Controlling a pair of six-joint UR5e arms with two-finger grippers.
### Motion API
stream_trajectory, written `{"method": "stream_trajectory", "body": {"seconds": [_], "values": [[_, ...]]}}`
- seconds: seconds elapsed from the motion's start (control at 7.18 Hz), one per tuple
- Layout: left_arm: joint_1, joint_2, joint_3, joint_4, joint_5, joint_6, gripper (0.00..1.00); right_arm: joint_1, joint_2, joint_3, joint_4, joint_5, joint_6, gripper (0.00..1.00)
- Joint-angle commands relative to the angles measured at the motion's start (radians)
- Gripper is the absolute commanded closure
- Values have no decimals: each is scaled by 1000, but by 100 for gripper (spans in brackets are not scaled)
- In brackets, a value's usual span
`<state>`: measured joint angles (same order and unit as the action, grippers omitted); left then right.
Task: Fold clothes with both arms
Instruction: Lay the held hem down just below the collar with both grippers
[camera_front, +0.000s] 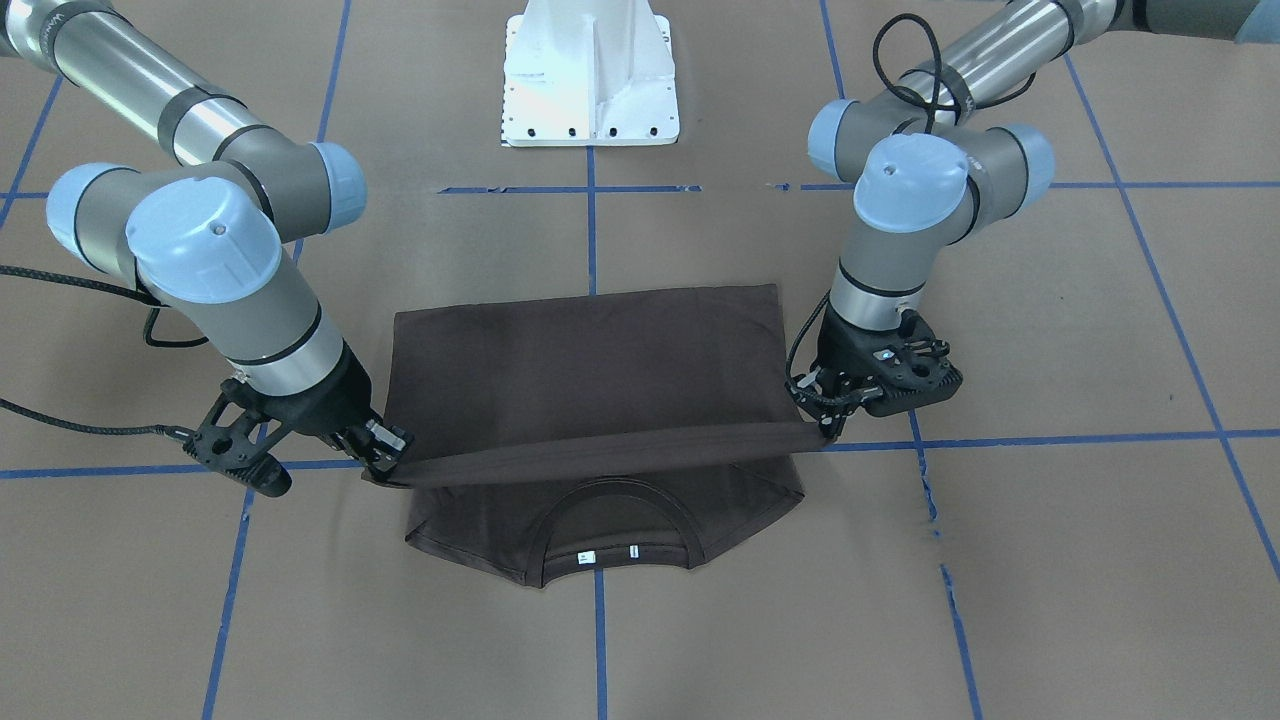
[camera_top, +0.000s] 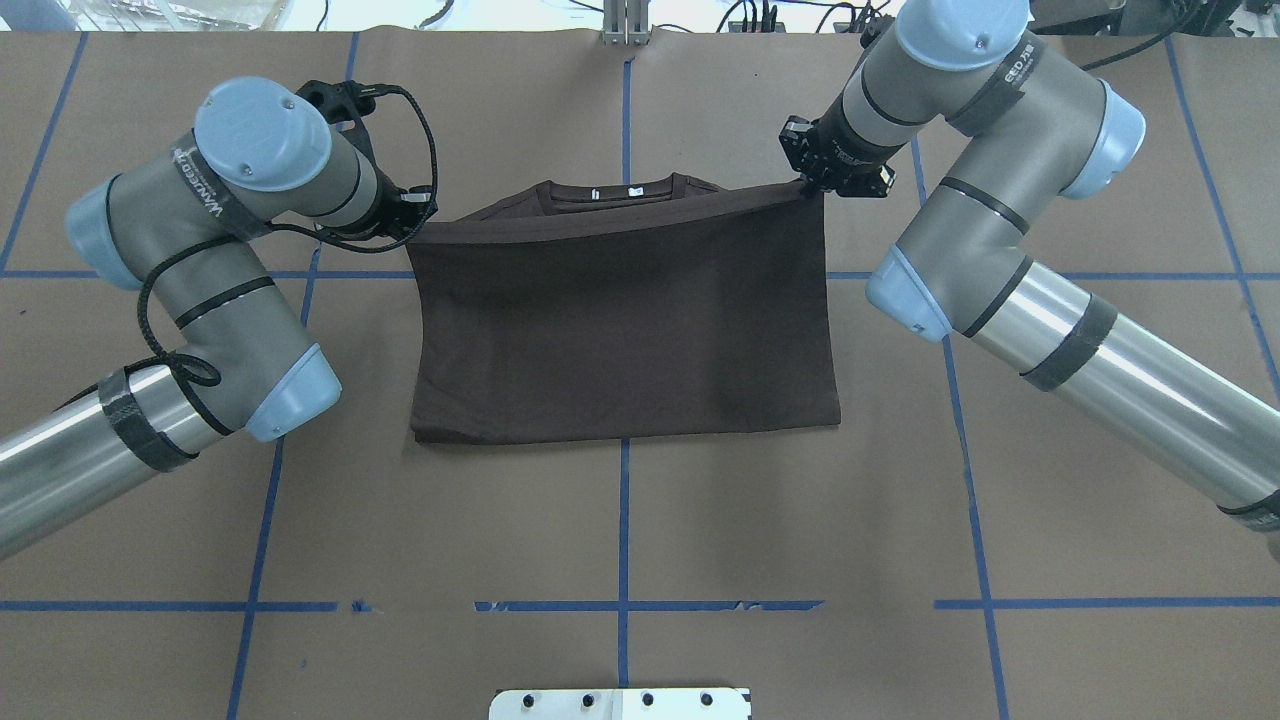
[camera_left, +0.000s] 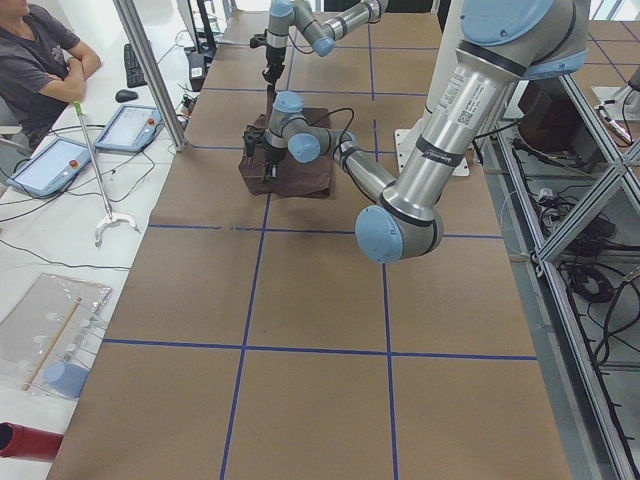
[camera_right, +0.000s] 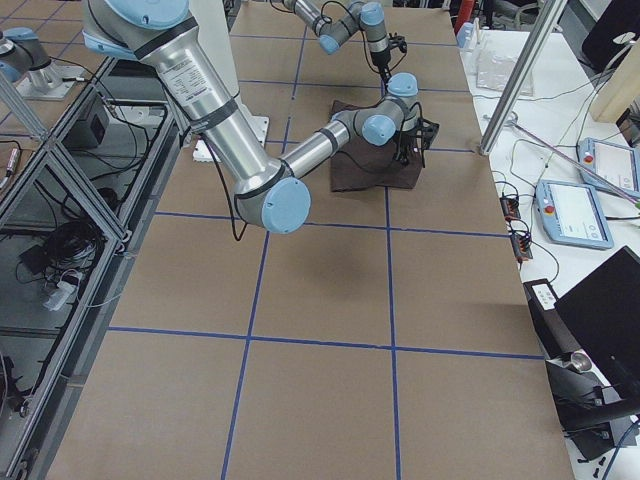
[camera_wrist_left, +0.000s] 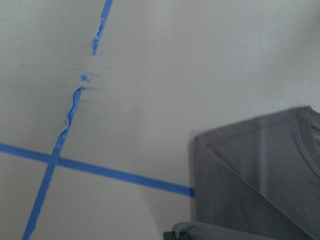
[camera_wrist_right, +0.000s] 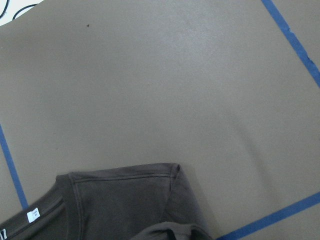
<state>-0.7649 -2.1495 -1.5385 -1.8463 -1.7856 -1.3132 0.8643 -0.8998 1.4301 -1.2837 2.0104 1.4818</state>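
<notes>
Overhead exterior checked, left to right. Noted left arm (camera_top: 210, 290) entering from the left edge, elbow bent, wrist turned toward the garment. Found left gripper (camera_top: 408, 218) pinched closed on the left corner of the raised edge of the T-shirt (camera_top: 620, 320). Recorded T-shirt at the centre of the table (camera_top: 450, 520), doubled over, with the fold line nearest the robot, the lower layer flat on the brown surface, and the upper layer taut between both grippers and held just above the collar (camera_top: 612, 188) end. Saw collar and two white neck tags (camera_top: 593, 194) showing beyond the lifted edge, on the side far from the robot. Found right gripper (camera_top: 812, 183) likewise clamped on the right corner of the same edge. Noted right arm (camera_top: 1000, 225) coming in from the right edge. Confirmed in the front-facing view: lifted edge stretched straight, clear of the layer beneath. Marked blue tape lines (camera_top: 700, 606) crossing the table, and white pedestal base (camera_top: 620, 703) at the bottom edge, well apart from the cloth.
</notes>
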Motion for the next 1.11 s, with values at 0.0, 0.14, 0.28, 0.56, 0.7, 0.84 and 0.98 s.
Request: {"method": "stream_trajectory", "body": {"seconds": [0.0, 0.14, 0.28, 0.56, 0.7, 0.84, 0.98], "values": [[1, -26, 63, -51, 5, -24, 100, -1, 33, -80, 73, -30, -2, 100], [1, -32, 64, -51, 6, -24, 100, -1, 44, -95, 75, -33, -2, 100], [1, -38, 75, -51, 6, -24, 100, -1, 47, -111, 76, -35, -2, 100], [-1, -50, 107, -56, 12, -23, 100, -1, 52, -120, 76, -36, -3, 100], [-1, -52, 109, -60, 15, -23, 100, -1, 52, -122, 76, -39, -3, 100], [-1, -53, 109, -63, 15, -21, 100, -1, 52, -125, 76, -41, -3, 100], [-1, -55, 107, -64, 15, -21, 100, -2, 52, -125, 78, -39, -6, 100]]}}
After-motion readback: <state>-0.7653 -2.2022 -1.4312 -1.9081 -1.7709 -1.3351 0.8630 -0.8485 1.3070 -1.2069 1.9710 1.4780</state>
